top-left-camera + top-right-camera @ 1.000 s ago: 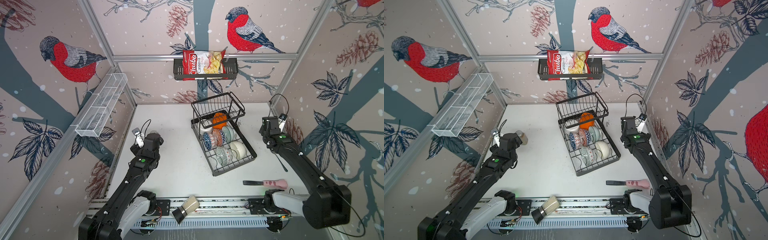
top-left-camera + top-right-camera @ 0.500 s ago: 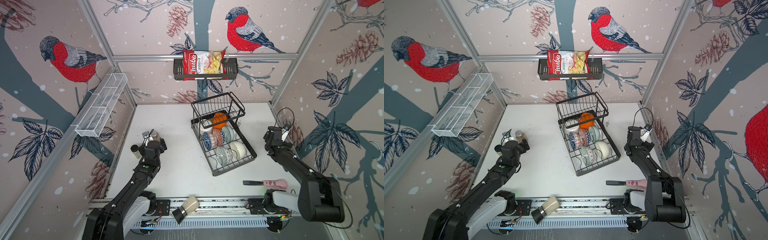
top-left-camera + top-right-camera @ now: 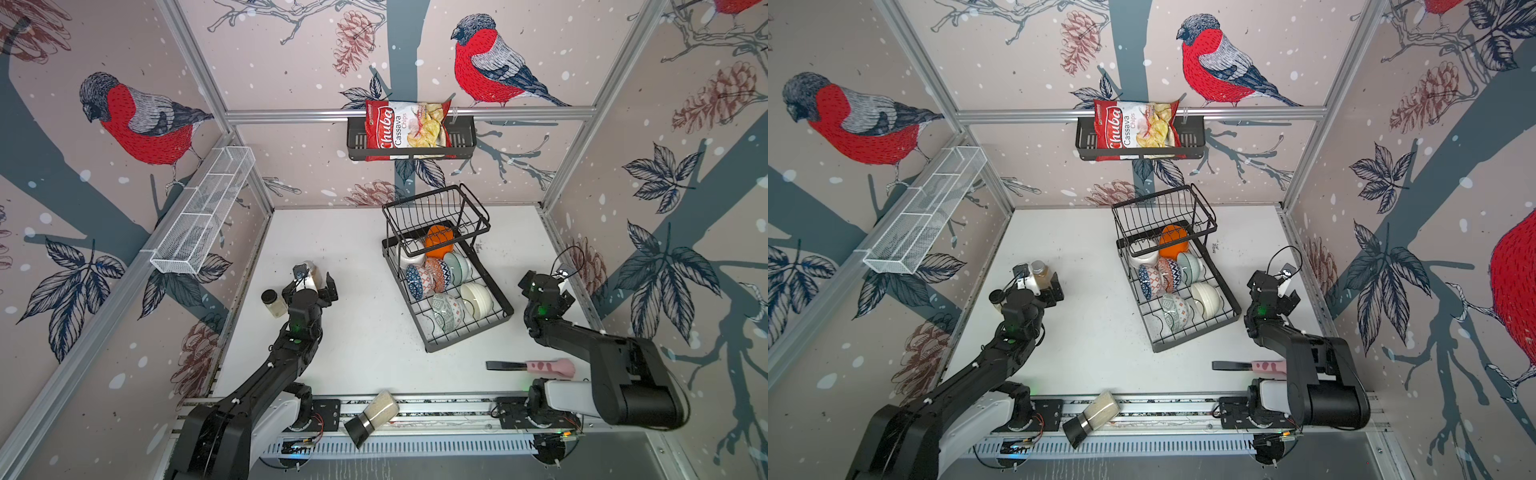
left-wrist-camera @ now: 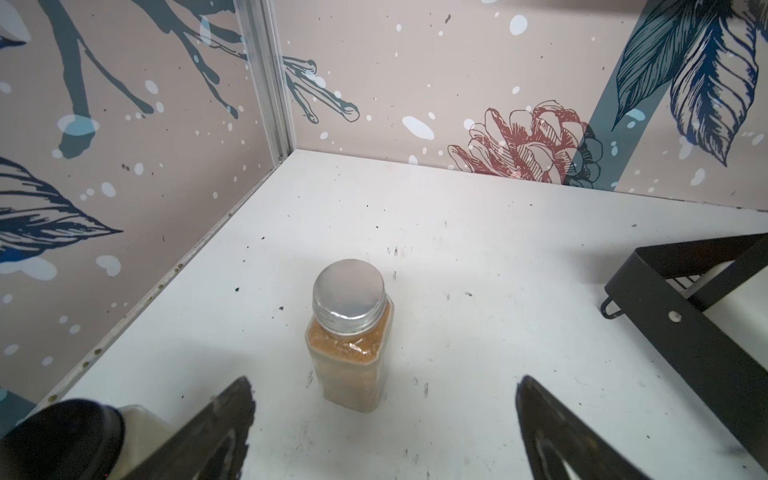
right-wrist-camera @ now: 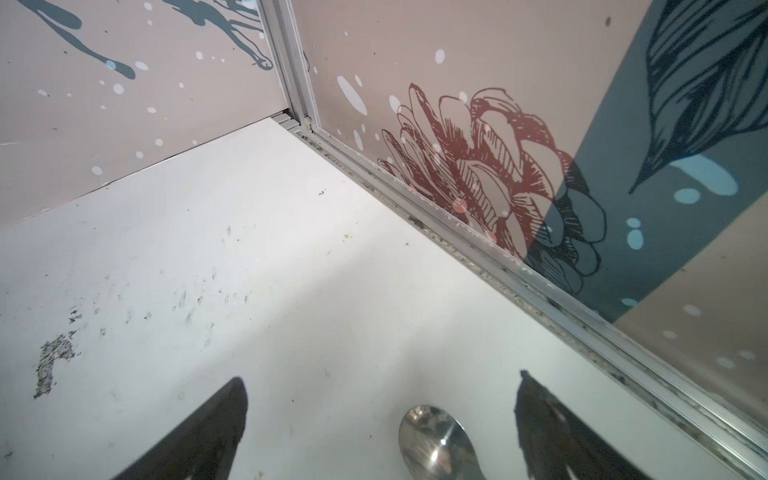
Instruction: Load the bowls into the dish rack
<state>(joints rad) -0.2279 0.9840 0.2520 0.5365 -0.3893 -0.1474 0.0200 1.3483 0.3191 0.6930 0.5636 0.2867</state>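
Note:
The black wire dish rack (image 3: 468, 333) (image 3: 1196, 334) stands mid-table, turned at an angle. Several bowls stand in its slots: an orange bowl (image 3: 439, 241), a teal bowl (image 3: 457, 264), patterned bowls (image 3: 428, 276) and a white bowl (image 3: 477, 296). My left gripper (image 3: 309, 286) (image 4: 384, 399) is open left of the rack, with a brown spice jar (image 4: 349, 336) standing just ahead of its fingertips. My right gripper (image 3: 544, 286) (image 5: 380, 399) is open near the right wall, low over the table. A metal spoon (image 5: 436, 444) lies between its fingers.
A black-lidded spice jar (image 3: 272, 302) stands beside the left gripper. A pink-handled tool (image 3: 536, 368) lies near the right arm's base. Another jar (image 3: 372, 417) lies on the front rail. A chips basket (image 3: 411, 137) and a white mesh shelf (image 3: 203, 212) hang on the walls.
The right arm has folded back, bringing its gripper nearer the front along the right wall. The left arm has shifted slightly right, in front of the brown jar. Both grippers stayed open.

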